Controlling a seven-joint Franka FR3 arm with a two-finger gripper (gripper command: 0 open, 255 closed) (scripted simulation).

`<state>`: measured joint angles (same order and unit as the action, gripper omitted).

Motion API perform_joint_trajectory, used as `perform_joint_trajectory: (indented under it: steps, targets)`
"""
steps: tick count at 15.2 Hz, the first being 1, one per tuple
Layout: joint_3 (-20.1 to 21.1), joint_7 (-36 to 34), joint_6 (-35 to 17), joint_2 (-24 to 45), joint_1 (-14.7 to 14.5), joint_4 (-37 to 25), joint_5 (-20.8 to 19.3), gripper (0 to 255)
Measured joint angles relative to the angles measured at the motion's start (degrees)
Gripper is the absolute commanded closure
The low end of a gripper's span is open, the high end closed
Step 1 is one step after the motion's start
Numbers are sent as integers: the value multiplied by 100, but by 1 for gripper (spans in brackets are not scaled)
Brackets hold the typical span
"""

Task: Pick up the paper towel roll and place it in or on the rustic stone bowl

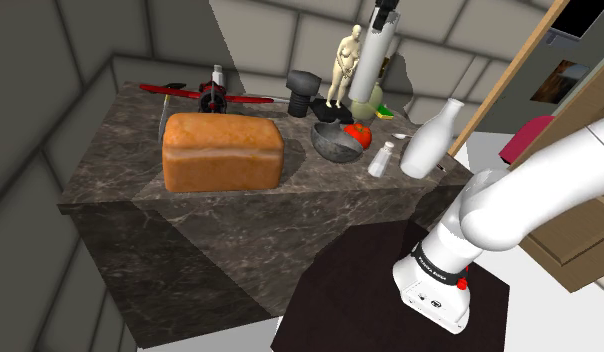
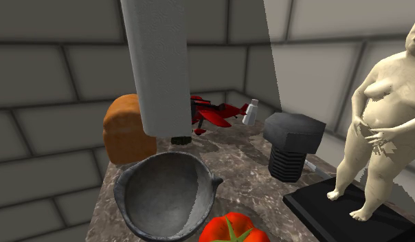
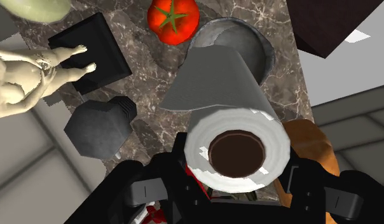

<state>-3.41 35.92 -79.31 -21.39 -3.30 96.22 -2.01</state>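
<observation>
The dark marbled bench (image 1: pixel 240 225) carries a bread loaf (image 1: pixel 222 152), a red toy plane (image 1: pixel 212 96), a dark bolt (image 1: pixel 303 92), a pale figurine (image 1: pixel 345 62), a grey bowl (image 1: pixel 333 143) beside a tomato (image 1: pixel 359 133), a shaker (image 1: pixel 382 159) and a white bottle (image 1: pixel 432 138).

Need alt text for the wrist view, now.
The black gripper clasps a white paper towel roll, seen end-on, above a grey bowl on the dark marbled counter. Nearby: a tomato, a dark hex bolt and a pale figurine.

Clear drop into bowl (image 2: pixel 132 187) under roll (image 2: pixel 158 62); tomato (image 2: pixel 230 230), bolt (image 2: pixel 293 144), figurine (image 2: pixel 378 117) close beside.
</observation>
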Motion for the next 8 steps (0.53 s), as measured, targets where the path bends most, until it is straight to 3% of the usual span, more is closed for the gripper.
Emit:
perform_joint_trajectory:
  steps: [8]
  targets:
    - [7,-28,-616,-300,3,915,-11,255]
